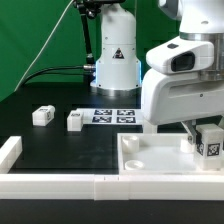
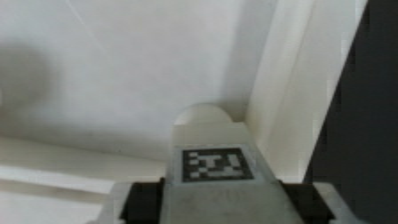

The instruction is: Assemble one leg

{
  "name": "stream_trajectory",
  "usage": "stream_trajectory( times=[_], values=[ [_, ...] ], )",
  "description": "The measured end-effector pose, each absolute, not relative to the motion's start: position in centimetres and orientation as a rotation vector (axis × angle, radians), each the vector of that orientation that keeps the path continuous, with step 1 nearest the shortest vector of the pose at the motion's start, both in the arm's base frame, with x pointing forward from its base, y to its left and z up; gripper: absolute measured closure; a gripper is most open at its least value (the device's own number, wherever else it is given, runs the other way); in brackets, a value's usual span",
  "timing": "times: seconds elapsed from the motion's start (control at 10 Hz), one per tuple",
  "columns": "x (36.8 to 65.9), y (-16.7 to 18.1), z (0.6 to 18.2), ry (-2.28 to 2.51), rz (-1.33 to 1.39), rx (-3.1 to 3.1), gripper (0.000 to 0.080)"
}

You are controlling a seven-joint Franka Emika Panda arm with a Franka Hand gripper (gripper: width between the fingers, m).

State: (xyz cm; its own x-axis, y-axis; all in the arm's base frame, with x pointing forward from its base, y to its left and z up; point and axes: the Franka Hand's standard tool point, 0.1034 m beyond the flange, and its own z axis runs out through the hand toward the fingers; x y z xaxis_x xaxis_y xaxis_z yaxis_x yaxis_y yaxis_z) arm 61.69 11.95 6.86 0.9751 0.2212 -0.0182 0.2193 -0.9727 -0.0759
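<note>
My gripper [image 1: 209, 140] is shut on a white leg [image 2: 215, 160] with a black-and-white tag on its face. It holds the leg upright over the right corner of the large white tray-like piece [image 1: 150, 160] at the exterior view's right. In the wrist view the leg's rounded tip points at the tray's inner corner, next to its raised rim [image 2: 294, 80]. Black finger pads [image 2: 139, 200] press both sides of the leg. Two more legs [image 1: 42, 116] [image 1: 75, 120] lie on the black table at the exterior view's left.
The marker board [image 1: 113, 116] lies behind the tray, before the robot base [image 1: 115, 65]. A white rail [image 1: 60, 185] runs along the table's front edge, with a white block [image 1: 10, 150] at its left end.
</note>
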Motion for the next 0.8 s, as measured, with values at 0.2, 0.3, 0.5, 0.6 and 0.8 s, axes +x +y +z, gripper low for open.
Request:
stream_trajectory(
  times=[0.2,0.3,0.5,0.6,0.8],
  values=[
    [61.7,12.0,6.9,-0.114,0.039,-3.06,0.0508],
    [61.8,12.0,6.8,0.09,0.038,-3.062,0.0508],
    [61.8,12.0,6.8,0.388,0.048,-3.037,0.0507],
    [61.8,11.7,6.8,0.522,0.053,-3.021,0.0507],
    [61.9,10.9,6.8,0.786,0.051,-2.988,0.0507]
  ],
)
